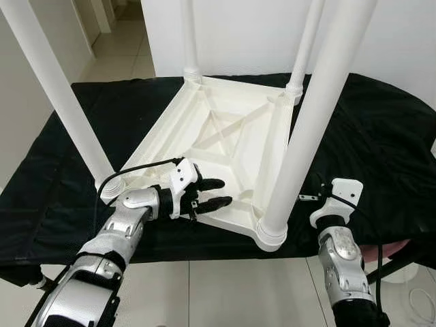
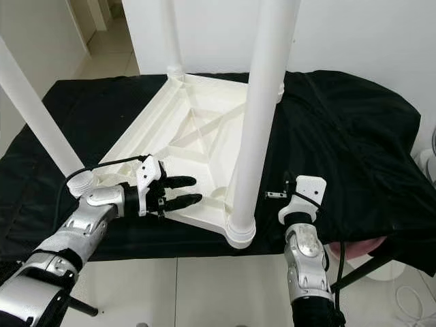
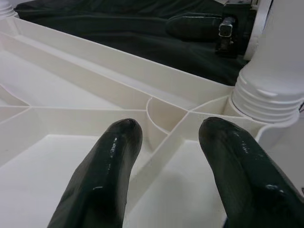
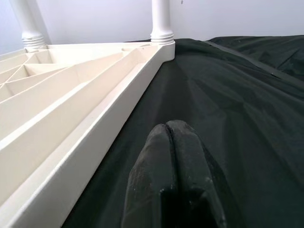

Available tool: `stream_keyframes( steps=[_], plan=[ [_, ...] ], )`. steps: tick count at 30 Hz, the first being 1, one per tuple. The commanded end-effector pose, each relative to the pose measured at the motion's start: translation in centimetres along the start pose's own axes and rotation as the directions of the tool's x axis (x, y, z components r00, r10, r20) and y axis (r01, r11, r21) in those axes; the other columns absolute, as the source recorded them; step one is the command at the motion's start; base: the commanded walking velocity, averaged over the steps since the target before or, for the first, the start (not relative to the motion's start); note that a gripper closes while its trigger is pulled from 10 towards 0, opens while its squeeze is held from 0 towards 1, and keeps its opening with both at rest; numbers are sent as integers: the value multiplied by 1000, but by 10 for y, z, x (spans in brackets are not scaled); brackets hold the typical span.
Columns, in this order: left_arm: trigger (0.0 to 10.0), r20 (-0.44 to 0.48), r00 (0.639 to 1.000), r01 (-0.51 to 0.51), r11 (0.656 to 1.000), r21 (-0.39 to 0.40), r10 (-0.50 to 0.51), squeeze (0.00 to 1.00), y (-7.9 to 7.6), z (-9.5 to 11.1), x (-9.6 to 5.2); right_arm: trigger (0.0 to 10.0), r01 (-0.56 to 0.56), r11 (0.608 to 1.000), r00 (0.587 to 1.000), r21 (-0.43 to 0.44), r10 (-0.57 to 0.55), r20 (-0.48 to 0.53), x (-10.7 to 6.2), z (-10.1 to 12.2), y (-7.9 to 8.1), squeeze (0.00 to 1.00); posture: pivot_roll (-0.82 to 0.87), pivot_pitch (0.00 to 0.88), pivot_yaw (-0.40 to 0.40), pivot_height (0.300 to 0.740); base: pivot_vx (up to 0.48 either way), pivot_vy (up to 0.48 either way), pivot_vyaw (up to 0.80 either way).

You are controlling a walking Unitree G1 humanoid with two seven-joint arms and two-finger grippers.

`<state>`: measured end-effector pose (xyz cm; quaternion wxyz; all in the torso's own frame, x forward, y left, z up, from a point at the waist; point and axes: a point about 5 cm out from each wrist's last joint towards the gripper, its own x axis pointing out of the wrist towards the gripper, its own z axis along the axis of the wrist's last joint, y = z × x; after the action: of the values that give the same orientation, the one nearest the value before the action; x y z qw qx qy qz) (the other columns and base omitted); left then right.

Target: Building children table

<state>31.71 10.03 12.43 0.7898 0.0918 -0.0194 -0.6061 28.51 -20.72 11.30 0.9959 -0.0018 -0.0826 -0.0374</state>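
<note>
Left pincer (image 1: 212, 193) hovers over upturned table (image 1: 225, 129) on black cloth (image 1: 368, 136).

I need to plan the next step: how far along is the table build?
All four legs look seated in the corner sockets of the upside-down tabletop, including the near right leg. The open left end effector reaches over the near edge; the right end effector rests shut on the black cloth. Flipping the table upright remains.
</note>
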Motion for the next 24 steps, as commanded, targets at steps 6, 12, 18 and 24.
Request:
stream_keyframes(
  steps=[6, 12, 18, 24],
  plan=[
    [10000, -29, 990, 141, 990, 15, -140, 0, -18, 1, -9, 10000, -1, 1000, 1000, 11, 1, -26, -12, -6, -4, 0, -128, 0, 43, 740, 0, 0, 0],
    [10000, -53, 992, 116, 993, -1, -115, 0, -34, -3, -10, 10000, 7, 1000, 999, 10, -7, -37, -18, -8, -9, 0, -129, 0, 39, 740, 0, 0, 0],
    [10000, -126, 991, 49, 999, -19, -51, 0, -33, -12, -4, 10000, 10, 1000, 1000, 7, -10, -26, -12, -4, -9, 0, -128, 0, 32, 740, 0, 0, 0],
    [10000, -194, 978, -70, 997, 12, 71, 0, -21, -13, 4, 10000, 11, 1000, 1000, 8, -11, -15, -8, -1, -9, 0, -129, 0, 32, 740, 0, 0, 0]
  ],
)
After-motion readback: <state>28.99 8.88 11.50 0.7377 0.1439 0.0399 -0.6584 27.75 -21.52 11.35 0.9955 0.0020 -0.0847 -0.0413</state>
